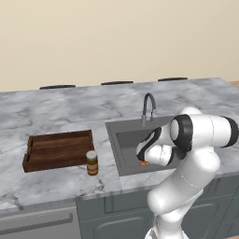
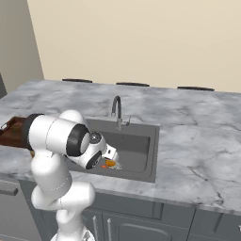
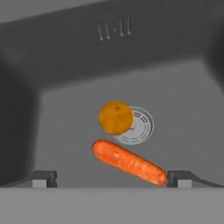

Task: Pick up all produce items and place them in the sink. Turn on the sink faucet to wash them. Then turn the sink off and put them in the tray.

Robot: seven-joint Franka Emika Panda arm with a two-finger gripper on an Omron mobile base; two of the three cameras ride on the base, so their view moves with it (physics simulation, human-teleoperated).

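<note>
Both produce items lie on the floor of the sink (image 3: 183,100). The round orange fruit (image 3: 115,117) rests against the silver drain (image 3: 141,127). The carrot-like piece (image 3: 129,162) lies just in front of it. My gripper (image 3: 112,179) hangs open low over the carrot, one fingertip on each side and nothing between them. From the right base view, the gripper (image 2: 112,160) is down inside the sink (image 2: 143,141) above the orange fruit (image 2: 111,163). The faucet (image 1: 148,106) stands at the back rim of the sink (image 1: 122,140). The tray (image 1: 58,150) sits on the counter to the left.
A brown jar with a pale lid (image 1: 92,163) stands between the tray and the sink's left rim. Grey marble counter (image 2: 197,141) stretches to the right of the sink. My arm's elbow (image 1: 200,133) hangs in front of the sink.
</note>
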